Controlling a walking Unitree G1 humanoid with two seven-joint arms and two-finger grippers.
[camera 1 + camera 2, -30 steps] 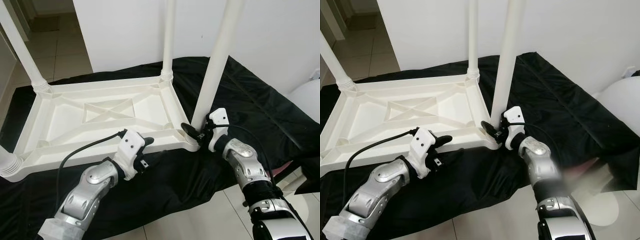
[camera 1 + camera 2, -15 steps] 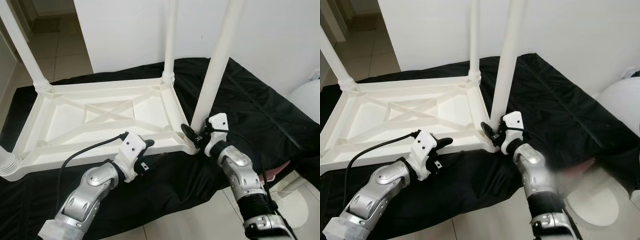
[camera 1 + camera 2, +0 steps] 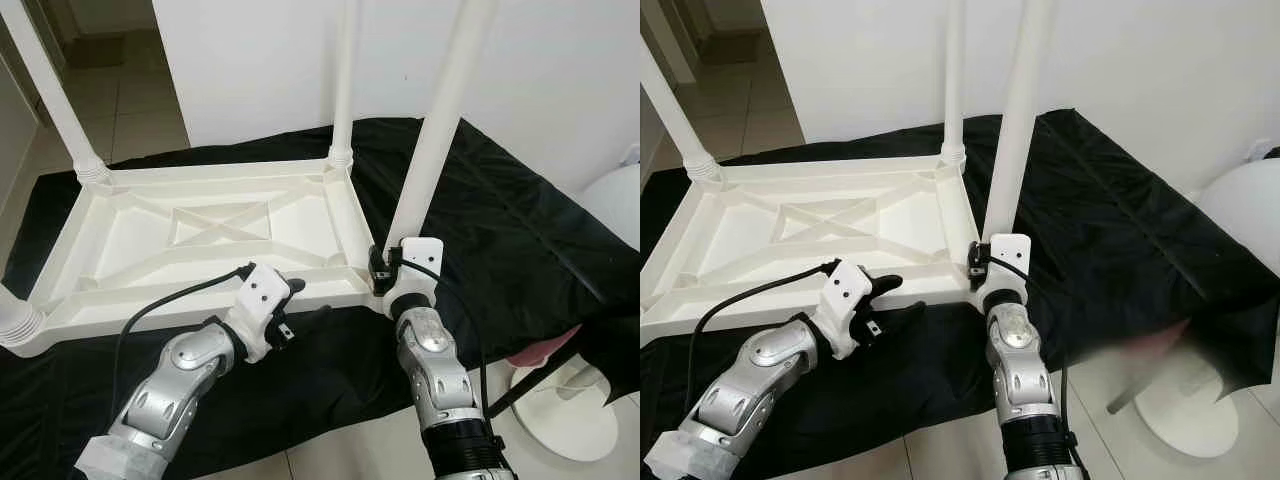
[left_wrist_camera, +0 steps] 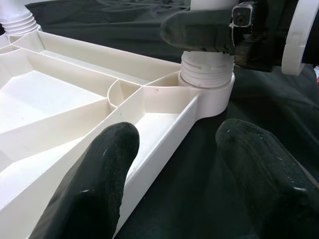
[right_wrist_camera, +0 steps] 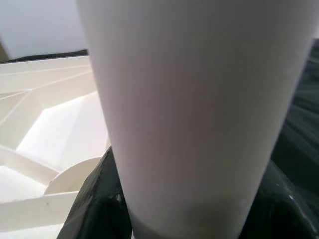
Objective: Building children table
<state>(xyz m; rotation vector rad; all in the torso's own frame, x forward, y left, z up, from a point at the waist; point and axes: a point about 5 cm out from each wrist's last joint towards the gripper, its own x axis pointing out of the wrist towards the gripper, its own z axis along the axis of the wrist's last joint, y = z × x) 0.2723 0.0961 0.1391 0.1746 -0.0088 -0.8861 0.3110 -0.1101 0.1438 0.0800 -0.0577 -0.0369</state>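
A white plastic table top (image 3: 200,240) lies upside down on a black cloth (image 3: 500,230), ribbed underside up. Its near right leg (image 3: 435,130) stands upright in the corner socket (image 4: 207,82). My right gripper (image 3: 385,268) is shut on this leg just above the socket, and the leg (image 5: 199,99) looms between its black fingers (image 5: 97,199). At the table's near rim (image 4: 149,149), my left gripper (image 3: 300,300) is open. One finger (image 4: 99,184) sits over the inner side and the other (image 4: 259,174) over the cloth outside.
Three more legs stand at the far right (image 3: 343,80), far left (image 3: 55,100) and near left (image 3: 15,325) corners. A white wall rises just behind. A round white base (image 3: 565,410) and something pink (image 3: 535,352) lie on the tiled floor at right.
My right forearm has swung from the right side round to the near side of the leg, the gripper turning about the leg's base. The left gripper stays at the rim.
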